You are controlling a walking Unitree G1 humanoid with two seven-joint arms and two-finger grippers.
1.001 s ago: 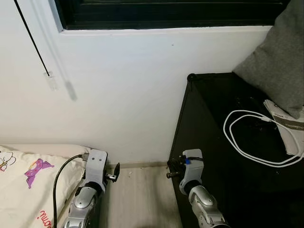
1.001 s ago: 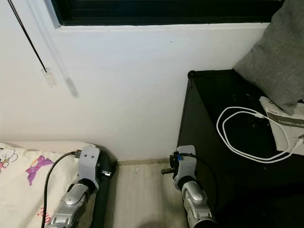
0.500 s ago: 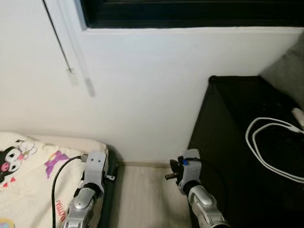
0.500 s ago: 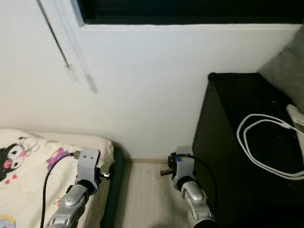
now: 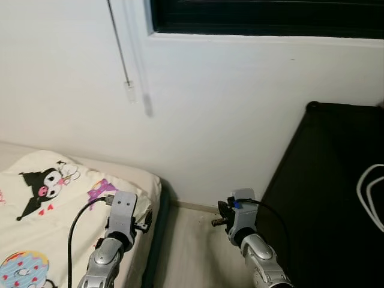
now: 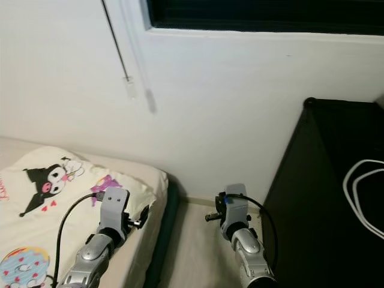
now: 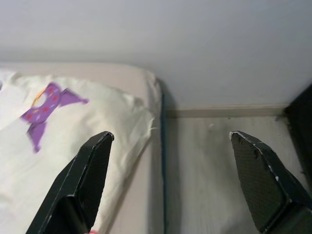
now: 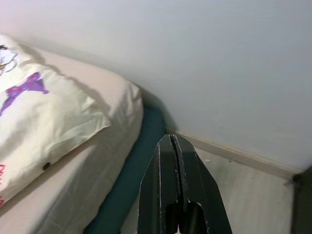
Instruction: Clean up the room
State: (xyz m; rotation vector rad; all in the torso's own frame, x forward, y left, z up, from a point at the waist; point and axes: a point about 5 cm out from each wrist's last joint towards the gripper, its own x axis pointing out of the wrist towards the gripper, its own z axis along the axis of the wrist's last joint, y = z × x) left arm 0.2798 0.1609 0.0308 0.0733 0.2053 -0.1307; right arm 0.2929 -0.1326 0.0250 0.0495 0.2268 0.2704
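From the head camera's left eye we look down at a white wall [image 5: 210,120] under a dark window frame [image 5: 264,15], with a thin blind cord [image 5: 119,45] hanging down it and ending in a small clear pull. At our lower left lies a bed [image 5: 157,195] with a cream cartoon-print cover [image 5: 54,204], its corner near the wall; at our right stands a black cabinet [image 5: 324,198] with a loop of white cable [image 5: 371,195] on its top at the edge of the picture. Between bed and cabinet runs a narrow strip of pale wooden floor [image 5: 192,246]. Our left arm [image 5: 114,240] is held low over the bed's corner and our right arm [image 5: 246,240] low over the floor strip, just beside the cabinet's side. The right eye gives the same scene, a little shifted. From the left wrist we see the left gripper [image 7: 175,180] with its two black fingers spread wide and nothing between them, over the bed's edge and the floor by the skirting board [image 7: 224,112]. From the right wrist we see the right gripper [image 8: 176,190] with its fingers pressed flat together, holding nothing, pointed at the bed's teal base [image 8: 141,161] where it meets the floor below the wall.
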